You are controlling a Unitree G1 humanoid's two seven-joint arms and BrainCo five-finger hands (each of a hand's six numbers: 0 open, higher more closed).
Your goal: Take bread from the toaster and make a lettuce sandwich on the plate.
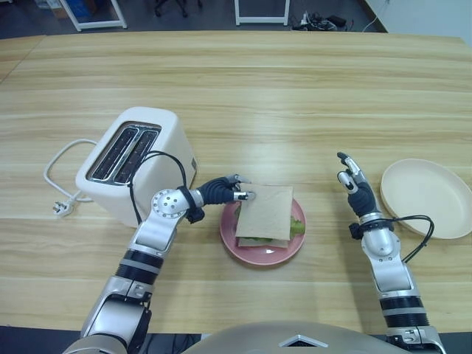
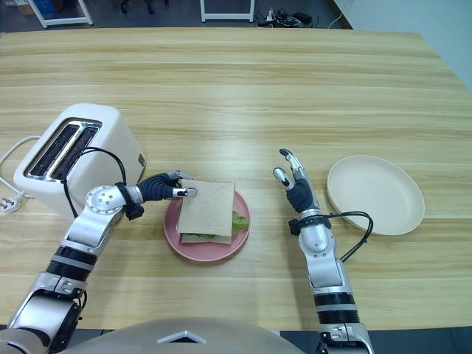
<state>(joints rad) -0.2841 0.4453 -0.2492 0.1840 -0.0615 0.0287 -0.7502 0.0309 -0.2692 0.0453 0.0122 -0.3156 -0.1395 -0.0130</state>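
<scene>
"Pink plate [image 1: 254, 255] sits closest, and the sandwich on it looks built: top slice [image 1: 265, 212] lying flat, lettuce [image 1: 298, 226] poking out under its right edge."

"And the left hand [image 1: 217, 192]?"

"It comes in from the toaster [image 1: 158, 158] side. Its fingers [image 1: 243, 195] are drawn together on the slice's far left corner, so the bread lies to the right of them and a little nearer us."

"So which way out?"

"My guess is that letting go and backing off to the left isn't all that remains. The slice runs away from the fingertips across the plate, its far edge out over the rim, so any drag on that one corner would turn the slice on the lettuce rather than lift it."

"Could the right hand [image 1: 354, 184] steady it?"

"Not from where it is. It stands over bare surface [image 1: 258, 96] between the pink plate and the cream plate [image 1: 428, 195], well apart from the bread, with its fingers spread and pointing up, holding nothing. The left hand is the one in contact."

"Anything left in the toaster?"

"Both slots look dark; I'd say nothing more needs fetching."
</scene>
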